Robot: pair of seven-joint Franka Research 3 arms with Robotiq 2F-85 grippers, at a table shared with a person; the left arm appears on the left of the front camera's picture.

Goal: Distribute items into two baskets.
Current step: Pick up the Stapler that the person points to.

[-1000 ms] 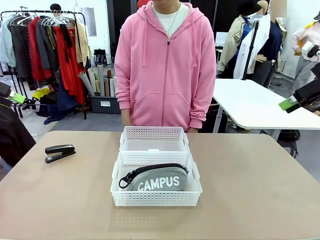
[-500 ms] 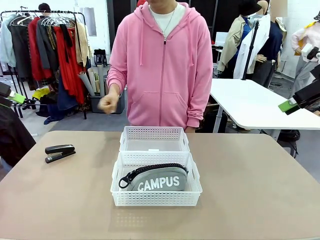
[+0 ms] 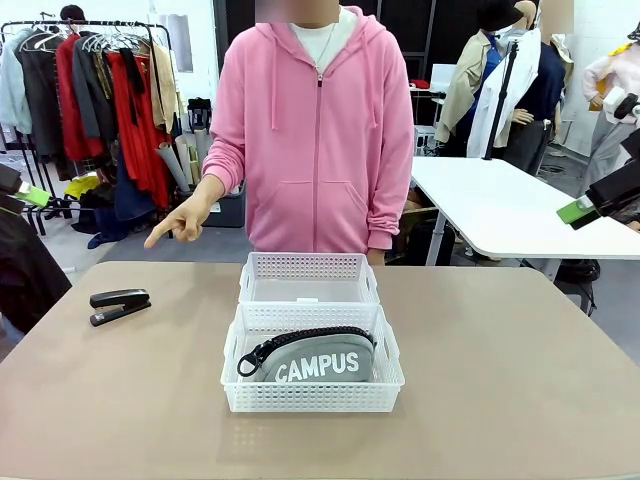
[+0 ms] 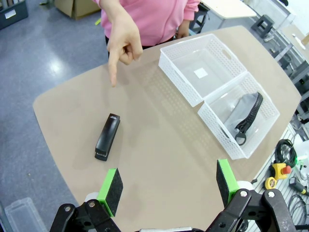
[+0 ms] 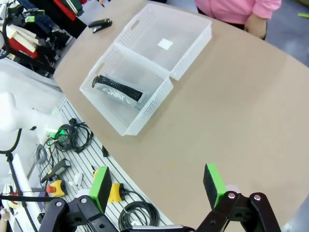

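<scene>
A tan surface (image 3: 520, 380) fills the lower frame. A clothes rack (image 3: 90, 90) stands upper left, a white table (image 3: 500, 205) at right. A person in a pink hoodie (image 3: 315, 140) stands top centre.

Left gripper (image 4: 168, 181): black linkage body, silver pivot screws, two fingers (image 4: 111, 189) faced with green pads. Right gripper (image 5: 157, 184): identical build. Person: pink hoodie (image 3: 350, 150) with full-length zip (image 3: 318, 130), drawcords and pocket openings either side of the zip, ribbed cuffs, and a white shirt (image 3: 318, 38) above the zip.

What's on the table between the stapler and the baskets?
Nothing, just bare table between the stapler and the baskets, as the front view shows.
</scene>
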